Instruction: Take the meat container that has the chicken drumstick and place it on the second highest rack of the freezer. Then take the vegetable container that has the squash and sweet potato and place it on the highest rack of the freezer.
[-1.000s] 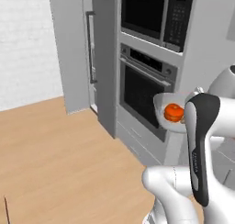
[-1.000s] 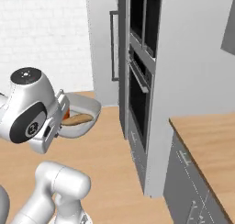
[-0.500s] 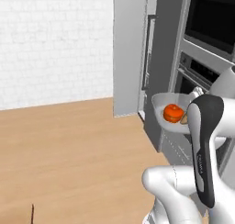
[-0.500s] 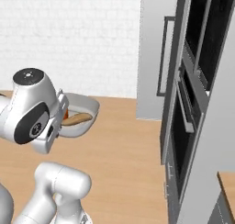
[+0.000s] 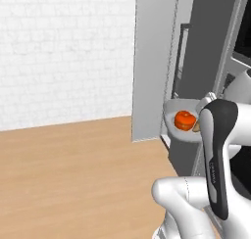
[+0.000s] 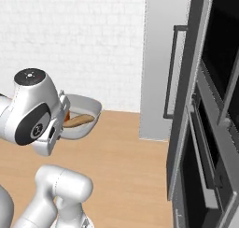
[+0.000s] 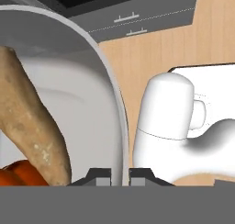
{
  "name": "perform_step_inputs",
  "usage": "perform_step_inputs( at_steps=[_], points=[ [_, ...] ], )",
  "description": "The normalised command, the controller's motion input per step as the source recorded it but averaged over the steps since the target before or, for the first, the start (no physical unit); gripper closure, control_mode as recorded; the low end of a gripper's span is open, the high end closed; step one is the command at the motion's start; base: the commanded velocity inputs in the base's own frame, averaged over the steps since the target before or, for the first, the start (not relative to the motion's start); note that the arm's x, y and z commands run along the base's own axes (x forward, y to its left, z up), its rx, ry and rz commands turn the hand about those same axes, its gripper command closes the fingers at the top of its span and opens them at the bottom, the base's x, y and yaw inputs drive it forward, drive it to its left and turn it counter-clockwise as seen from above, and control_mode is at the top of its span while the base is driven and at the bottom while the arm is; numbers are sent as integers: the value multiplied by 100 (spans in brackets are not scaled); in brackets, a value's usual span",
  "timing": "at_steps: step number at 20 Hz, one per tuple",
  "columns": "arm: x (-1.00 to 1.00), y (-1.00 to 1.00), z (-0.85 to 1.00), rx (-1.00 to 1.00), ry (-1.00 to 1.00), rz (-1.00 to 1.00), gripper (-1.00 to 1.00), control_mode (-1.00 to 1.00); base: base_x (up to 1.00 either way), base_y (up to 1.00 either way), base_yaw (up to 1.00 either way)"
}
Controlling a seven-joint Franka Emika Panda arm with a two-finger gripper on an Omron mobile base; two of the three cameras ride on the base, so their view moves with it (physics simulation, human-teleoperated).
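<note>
Right now the gripper [image 7: 120, 175] is pinched nearly closed on the thin curved rim of the vegetable container [image 7: 98, 103], one small dark fingertip on each side of the wall, so the container hangs from that grip. It is a smooth, pale grey-white bowl with a rounded wall and a glossy, plastic-looking inside. In the hand view the sweet potato [image 7: 34, 131] lies inside it, a long, tapering tuber with rough, mottled tan-brown skin, leaning against the inner wall. Beside it, low in the same view, a slice of the squash [image 7: 18, 175] shows, orange-red and ribbed.

From the left base view the bowl sits up at the level of the arm's upper joints, with the squash round and tomato-like in it and the sweet potato mostly hidden behind the dark-and-white link of the arm. From the right base view the bowl juts out from behind the large rounded white joint, with the sweet potato as a tan oval resting in it.

Beyond the bowl stands the freezer [image 5: 154, 61], a tall, narrow, flat grey cabinet with a matte face; its long dark bar handle [image 6: 171, 73] runs vertically. Next to it is the black-glass wall oven [image 6: 217, 96]. The floor [image 5: 73, 174] is pale wood grain, and the back wall [image 5: 63, 52] is white brick.
</note>
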Motion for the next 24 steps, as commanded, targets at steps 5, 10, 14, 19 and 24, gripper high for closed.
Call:
perform_step_inputs(
  at_steps=[5,10,14,19,24],
  points=[
    [0,0,0,0,0,0,100,100,100,9,4],
    [0,0,0,0,0,0,100,100,100,17,0],
    [0,0,0,0,0,0,100,100,80,29,-27],
    [0,0,0,0,0,0,100,100,52,40,-63],
    [0,0,0,0,0,0,100,100,46,72,-66]
  ],
)
